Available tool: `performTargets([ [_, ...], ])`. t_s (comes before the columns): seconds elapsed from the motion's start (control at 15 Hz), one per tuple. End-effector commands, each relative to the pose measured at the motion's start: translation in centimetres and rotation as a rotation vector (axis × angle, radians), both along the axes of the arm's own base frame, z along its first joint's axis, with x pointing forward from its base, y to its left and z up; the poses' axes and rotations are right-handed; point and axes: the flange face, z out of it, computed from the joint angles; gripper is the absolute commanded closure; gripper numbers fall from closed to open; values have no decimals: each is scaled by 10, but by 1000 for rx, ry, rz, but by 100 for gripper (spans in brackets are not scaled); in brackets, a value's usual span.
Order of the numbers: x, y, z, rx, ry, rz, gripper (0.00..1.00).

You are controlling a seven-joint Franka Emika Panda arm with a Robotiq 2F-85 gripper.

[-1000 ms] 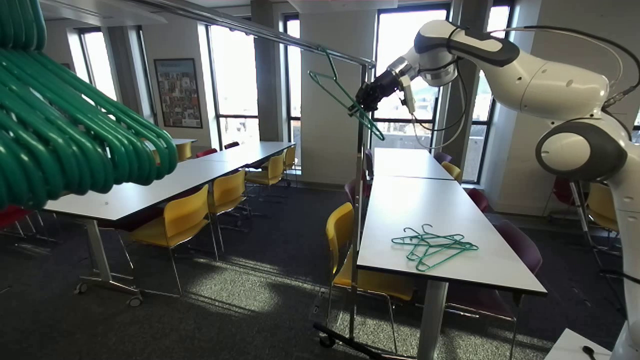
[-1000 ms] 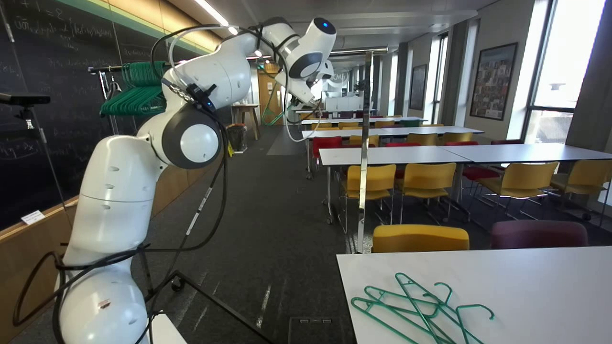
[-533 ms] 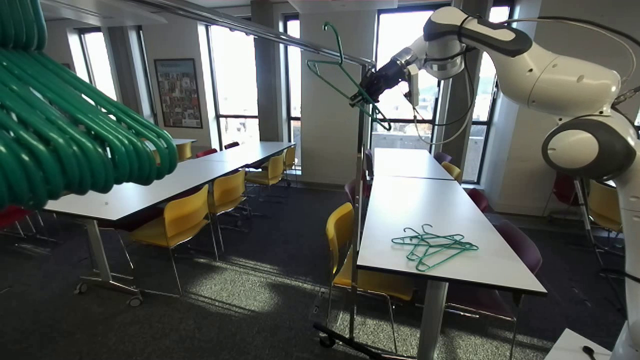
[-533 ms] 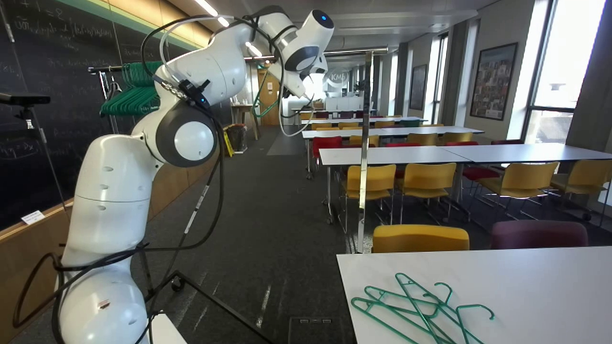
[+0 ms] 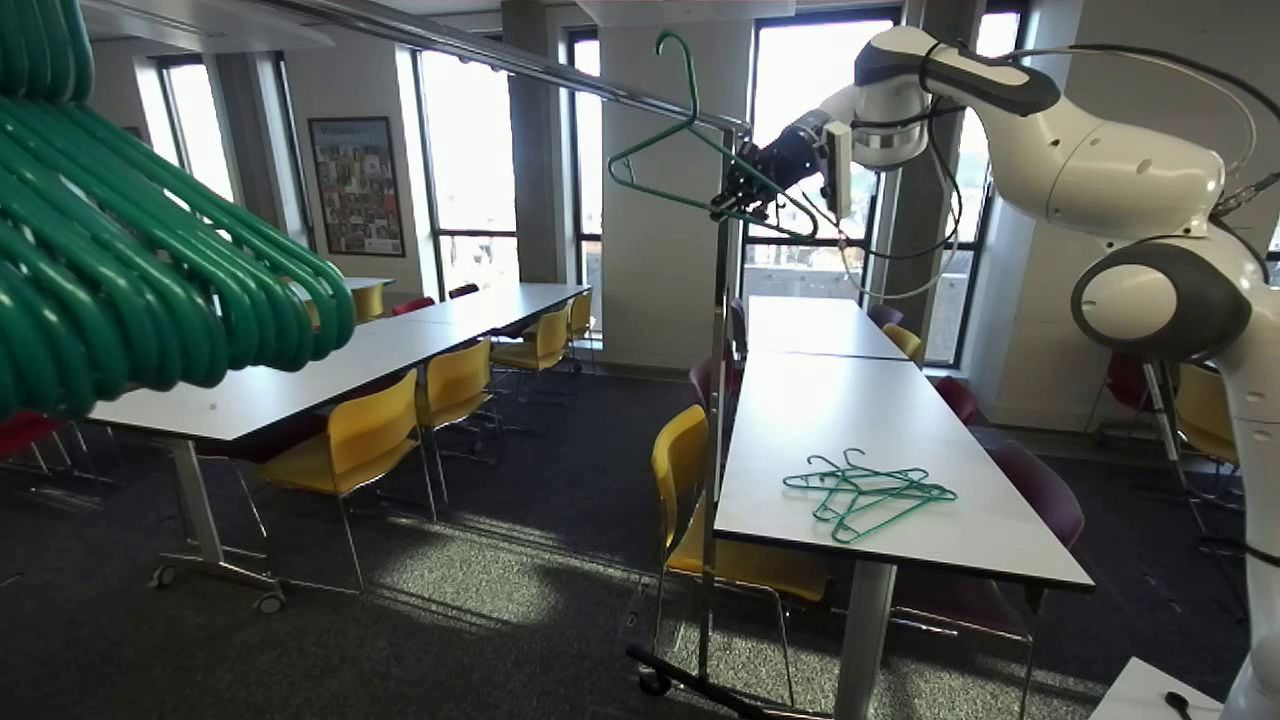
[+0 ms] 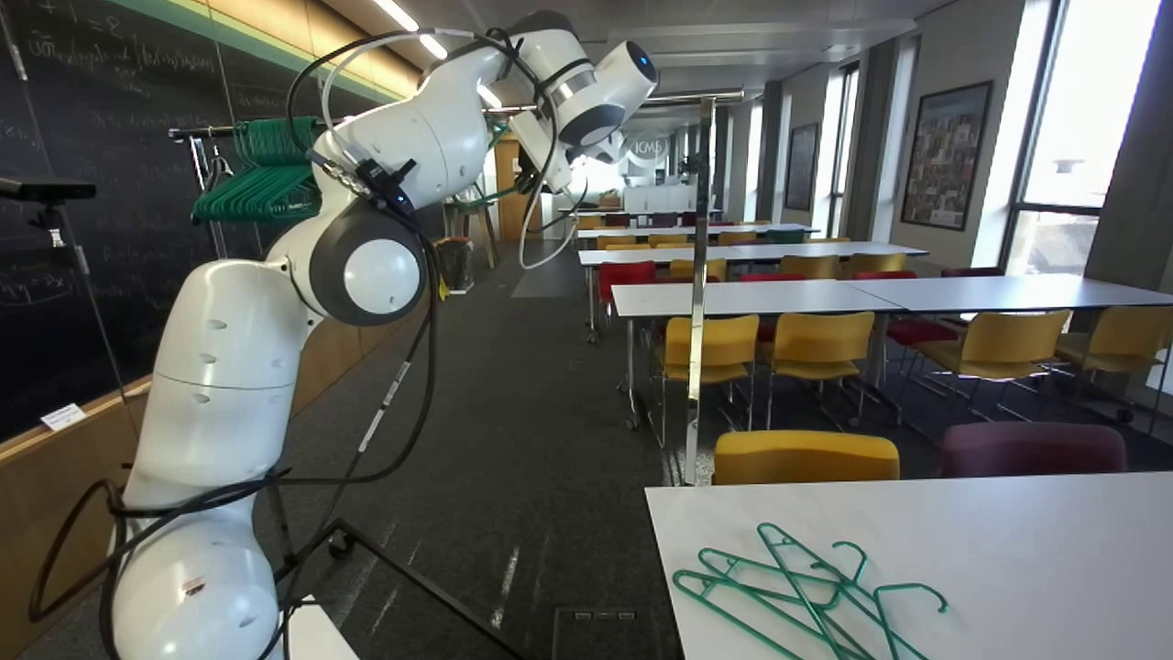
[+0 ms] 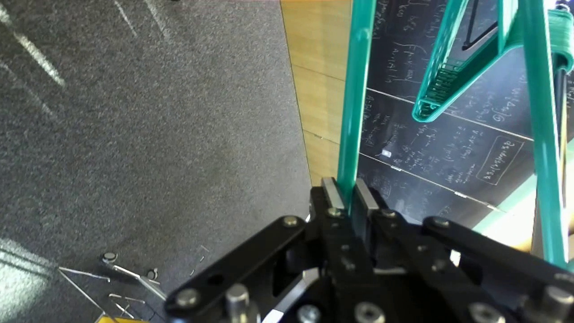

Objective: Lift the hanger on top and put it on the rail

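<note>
Black two-finger gripper (image 7: 348,195): fingers closed on one straight bar of a green plastic coat hanger (image 5: 690,120), the bar pinched between the grey-faced pads (image 7: 332,194) in the wrist view. A second green bar runs alongside, at the right of that view. Hanger is in the air, well above the tables, hook up, lower bar sloping down to the right in an exterior view. There its neck crosses the shiny metal tube rail (image 5: 545,68) near the rail's end, hook tip above the rail line; whether hanger and rail touch cannot be told. From the opposite camera it is mostly hidden behind the white-and-grey robot arm (image 6: 220,385). Chrome upright post (image 5: 712,450) under the rail end stands near a long white-topped table (image 5: 820,400). On the tabletop, a loose pile of thin green plastic hangers (image 5: 870,490) lies flat, overlapping; count unclear. A tight row of green plastic hangers (image 5: 160,300) hangs at the left of both exterior views. Yellow plastic chair (image 6: 806,456) stands beside the table.
</note>
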Motion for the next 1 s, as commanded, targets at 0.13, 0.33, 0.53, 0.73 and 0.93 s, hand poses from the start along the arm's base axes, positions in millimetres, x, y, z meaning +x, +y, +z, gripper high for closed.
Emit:
performTargets([
  [0.13, -10, -3, 14, 51, 187, -63, 98],
  [0.33, -11, -4, 19, 50, 245, -113, 98],
  [0.53, -12, -5, 20, 54, 291, -132, 98],
  [0.73, -15, -3, 23, 77, 346, -120, 98],
  [0.93, -21, -2, 26, 106, 405, -84, 98],
])
